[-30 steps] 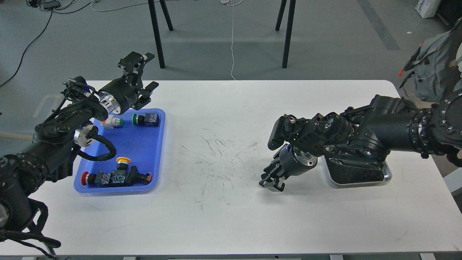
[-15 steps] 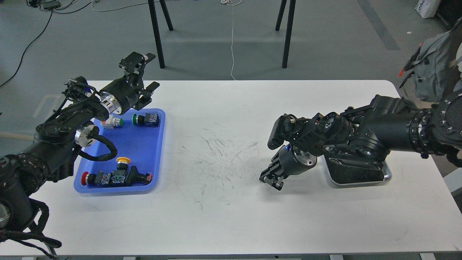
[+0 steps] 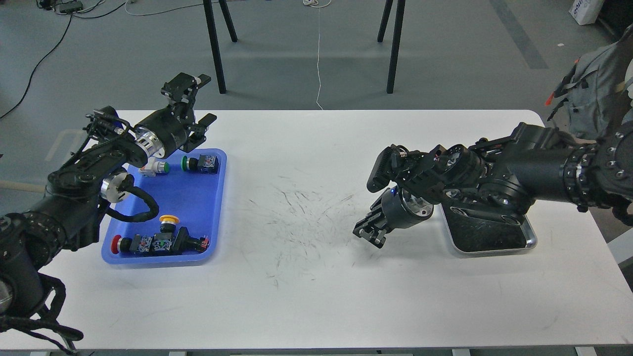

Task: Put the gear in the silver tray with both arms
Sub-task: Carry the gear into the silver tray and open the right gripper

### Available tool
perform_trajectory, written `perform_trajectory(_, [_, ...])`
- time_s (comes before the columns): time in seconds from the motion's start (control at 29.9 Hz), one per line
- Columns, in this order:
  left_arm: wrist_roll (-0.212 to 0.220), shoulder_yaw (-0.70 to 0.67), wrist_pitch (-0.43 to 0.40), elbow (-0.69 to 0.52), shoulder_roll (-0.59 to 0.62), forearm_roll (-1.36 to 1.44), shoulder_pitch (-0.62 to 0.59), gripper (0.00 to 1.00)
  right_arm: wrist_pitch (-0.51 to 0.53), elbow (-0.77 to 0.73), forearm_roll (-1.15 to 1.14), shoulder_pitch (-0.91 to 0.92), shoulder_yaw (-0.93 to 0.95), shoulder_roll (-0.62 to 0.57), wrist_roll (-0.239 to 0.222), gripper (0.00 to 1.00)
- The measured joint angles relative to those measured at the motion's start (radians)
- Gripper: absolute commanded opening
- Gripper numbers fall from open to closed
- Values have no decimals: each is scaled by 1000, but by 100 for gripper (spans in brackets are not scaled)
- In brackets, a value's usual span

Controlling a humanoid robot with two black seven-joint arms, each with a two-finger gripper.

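Observation:
The silver tray (image 3: 494, 237) lies at the right of the white table, its back half hidden under my right arm; the floor that shows is bare. My right gripper (image 3: 369, 233) hangs low over the table left of the tray, pointing down and to the left; it is dark and compact, its two fingers closed together. My left gripper (image 3: 197, 103) is open and empty, raised above the back edge of the blue tray (image 3: 198, 198). Several push-button parts lie in the blue tray: a green one (image 3: 200, 163), a yellow one (image 3: 168, 223), a red one (image 3: 118, 244).
The table's scuffed middle (image 3: 296, 212) lies between the two trays. Black stand legs (image 3: 215, 49) rise behind the table's far edge. A grey backpack (image 3: 593, 94) sits off the table's right corner.
My right gripper has risen a little and swung its tip up to the left. The right forearm has lifted, uncovering more of the silver tray's floor. The left arm has barely moved.

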Motion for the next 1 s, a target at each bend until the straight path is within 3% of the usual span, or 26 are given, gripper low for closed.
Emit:
perform_trajectory(0.64, [0,0,0,31,-8,0,5,100,12,-5,378,-64,140,-424,0,2])
perform_trajectory(1.0, [0,5,0,32,-8,1,5,100,-2,6,608,-282,211,-527,0,2])
